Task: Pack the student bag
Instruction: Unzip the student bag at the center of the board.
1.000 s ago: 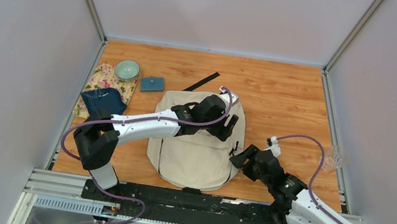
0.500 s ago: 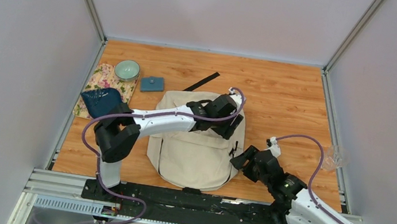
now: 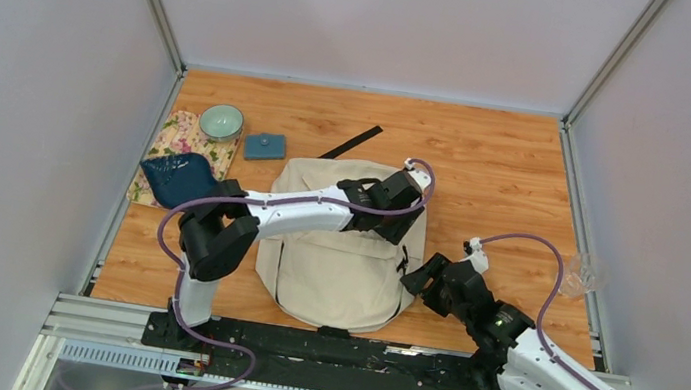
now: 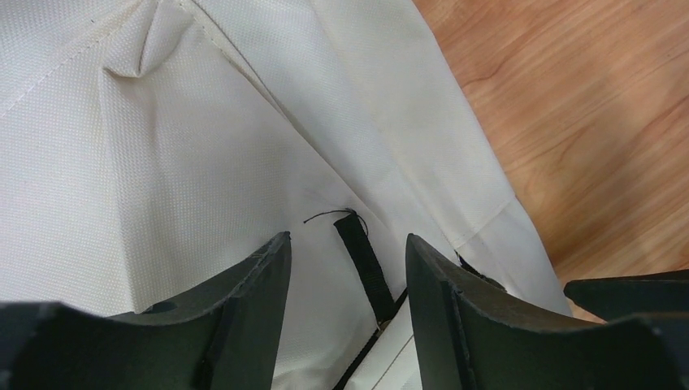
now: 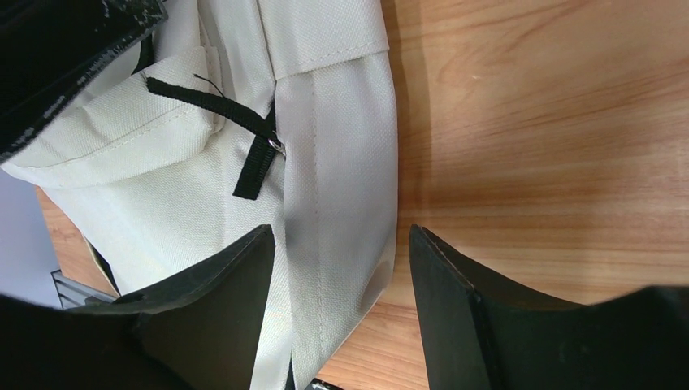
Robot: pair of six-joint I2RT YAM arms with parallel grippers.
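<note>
Midway across the wooden table (image 3: 497,165) the student bag (image 3: 336,275) lies flat with its front up. Its long axis runs from the arm bases toward the back wall, leaning a little to the right at the far end. The broad rounded end, edged by a black zipper line, faces the bases. The left arm crosses the far half, so which end is the bag's top is hard to say.

The left gripper (image 4: 348,244) hangs low over the bag's far right part, jaws partly apart and holding nothing. A short black pull tab (image 4: 363,264) lies in the gap and seems to touch neither finger, its lower end at the zipper slider.

The right gripper (image 5: 340,236) sits at the bag's right edge, jaws spread and empty, with cream side panel and bare wood under the gap. Ahead of it a black strap tab (image 5: 244,142) hangs from a small metal ring. A black shape fills that view's top left corner; it is part of the left gripper.

Left of the bag lie a pale green bowl (image 3: 221,121), a small blue pouch (image 3: 265,147), a floral cloth (image 3: 173,137) and a dark blue item (image 3: 178,178), the last partly behind the left arm. A black strip (image 3: 351,142) lies just beyond the bag. By the right rail sits a clear crumpled thing (image 3: 581,276), too small to make out.
</note>
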